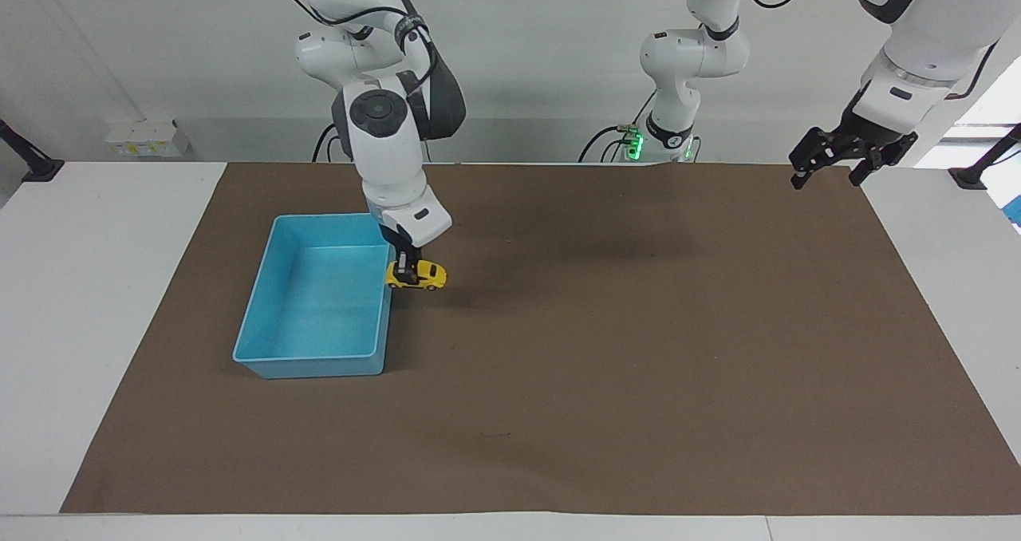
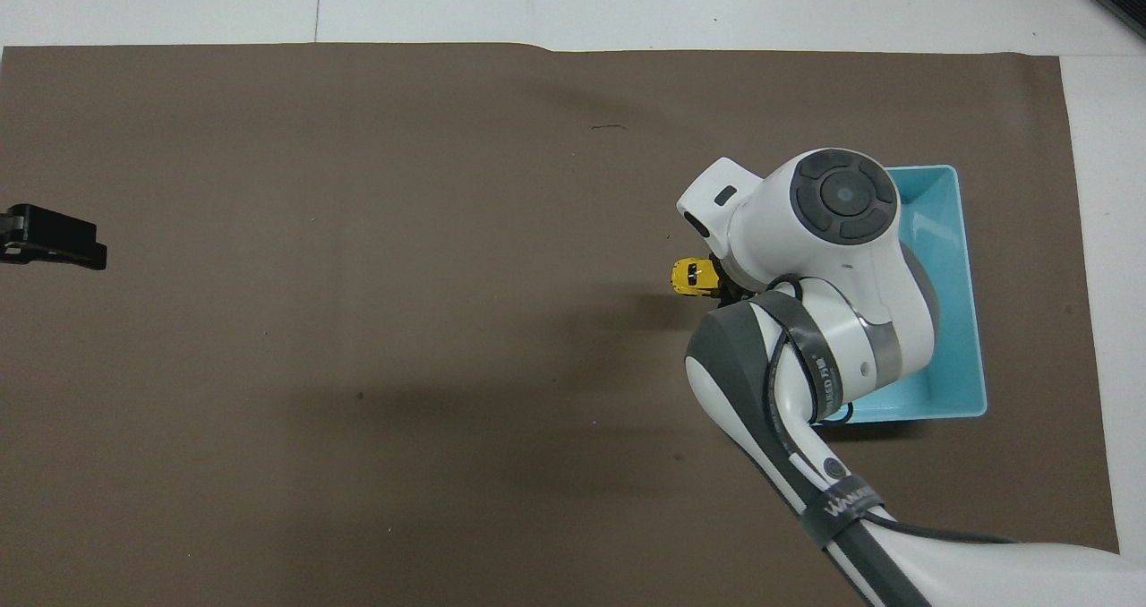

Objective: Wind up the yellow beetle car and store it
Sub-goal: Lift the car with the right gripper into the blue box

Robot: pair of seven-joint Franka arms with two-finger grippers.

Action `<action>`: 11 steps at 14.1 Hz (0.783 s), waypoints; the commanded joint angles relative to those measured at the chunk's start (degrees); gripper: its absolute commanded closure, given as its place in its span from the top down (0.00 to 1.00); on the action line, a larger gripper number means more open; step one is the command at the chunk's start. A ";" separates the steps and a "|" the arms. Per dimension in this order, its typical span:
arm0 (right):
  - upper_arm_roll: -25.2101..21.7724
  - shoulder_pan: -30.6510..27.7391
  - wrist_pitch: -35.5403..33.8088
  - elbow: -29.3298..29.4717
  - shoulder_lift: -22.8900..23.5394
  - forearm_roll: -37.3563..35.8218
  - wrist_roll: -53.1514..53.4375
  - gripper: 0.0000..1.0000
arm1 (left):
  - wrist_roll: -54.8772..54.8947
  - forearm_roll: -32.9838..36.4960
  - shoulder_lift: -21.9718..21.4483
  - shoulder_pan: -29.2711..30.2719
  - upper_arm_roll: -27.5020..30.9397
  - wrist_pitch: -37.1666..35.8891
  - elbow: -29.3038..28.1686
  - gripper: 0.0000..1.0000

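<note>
The right arm reaches down at its own end of the desk, and its right pincer (image 1: 408,268) is pinching the yellow beetle car (image 1: 416,275), fingers clamped on the car's roof and sides. The car hangs clear of the brown mat (image 1: 606,349), tilted slightly, its shadow lying on the mat beneath it. It sits right at the long wall of the blue bin (image 1: 263,341), the wall that faces the middle of the desk, well above the rim and not yet over the bin's inside. From the overhead camera only one end of the car (image 2: 695,277) peeks out from under the arm's white wrist; the pincer itself is hidden there, and the wrist covers much of the bin (image 2: 971,320).

The bin stands on the mat toward the right arm's end of the desk, its long sides running away from the robots, and nothing shows inside it.

The left arm waits, raised by the middle of the mat's left edge. Its left pincer (image 1: 825,167) points downward with the fingers spread apart and nothing between them. In the overhead view just its dark tip (image 2: 52,237) shows at the edge.

The mat covers most of the white desk (image 1: 96,286).
</note>
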 commanded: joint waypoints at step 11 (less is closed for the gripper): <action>0.19 -15.58 4.87 -12.63 -6.33 -0.57 -20.99 0.00 | -0.58 0.55 -0.22 0.35 -0.28 -1.02 0.32 1.00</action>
